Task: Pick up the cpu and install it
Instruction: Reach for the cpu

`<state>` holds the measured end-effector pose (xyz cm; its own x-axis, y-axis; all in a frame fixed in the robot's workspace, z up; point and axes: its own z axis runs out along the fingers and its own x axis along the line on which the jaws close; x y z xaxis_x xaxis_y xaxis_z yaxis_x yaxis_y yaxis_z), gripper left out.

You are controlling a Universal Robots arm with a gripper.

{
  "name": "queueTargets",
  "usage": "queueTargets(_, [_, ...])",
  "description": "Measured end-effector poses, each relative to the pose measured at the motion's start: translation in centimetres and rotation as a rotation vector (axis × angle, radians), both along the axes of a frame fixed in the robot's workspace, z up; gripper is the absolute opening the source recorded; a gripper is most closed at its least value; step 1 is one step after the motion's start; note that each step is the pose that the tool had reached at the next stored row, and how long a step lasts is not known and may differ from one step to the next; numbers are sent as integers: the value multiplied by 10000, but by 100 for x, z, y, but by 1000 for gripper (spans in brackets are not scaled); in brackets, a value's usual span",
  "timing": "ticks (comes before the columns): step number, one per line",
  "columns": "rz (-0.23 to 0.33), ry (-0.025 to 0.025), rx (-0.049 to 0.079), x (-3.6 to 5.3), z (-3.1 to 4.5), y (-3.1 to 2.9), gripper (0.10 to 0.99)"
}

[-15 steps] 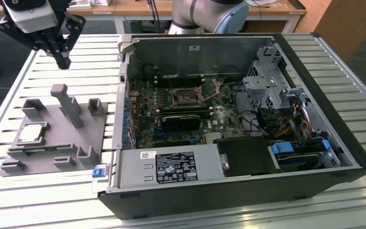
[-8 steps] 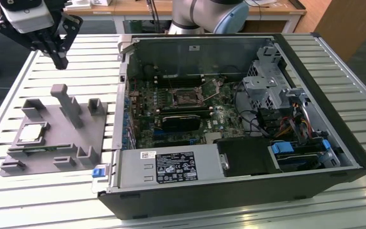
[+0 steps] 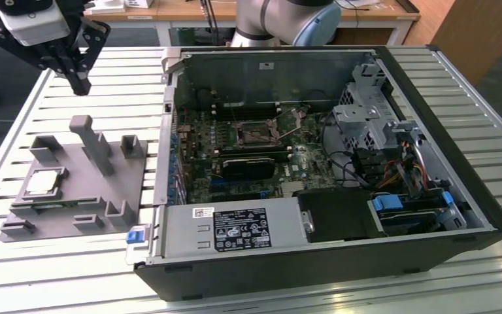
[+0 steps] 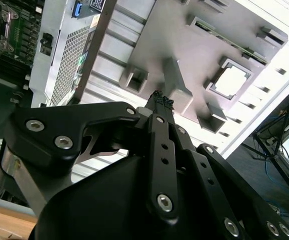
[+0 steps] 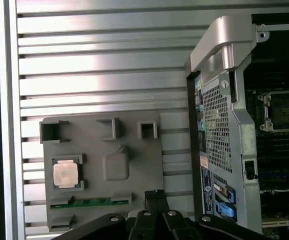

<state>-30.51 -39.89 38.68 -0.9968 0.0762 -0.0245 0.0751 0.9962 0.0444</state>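
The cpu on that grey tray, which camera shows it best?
The first wrist view: it looks straight down on the cpu, its whole square top unobstructed. The exterior view shows it far off and slanted; the second wrist view shows it washed bright, at an angle.

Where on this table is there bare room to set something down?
Bare slats of the table lie between the grey tray and the far edge, below the gripper, and along the near edge in front of the tray. Crowded: the tray, with pegs and the cpu, and the open computer case.
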Motion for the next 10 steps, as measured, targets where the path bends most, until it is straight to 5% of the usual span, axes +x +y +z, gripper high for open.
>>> queueTargets(10, [0, 0, 0, -37, -2, 0, 106])
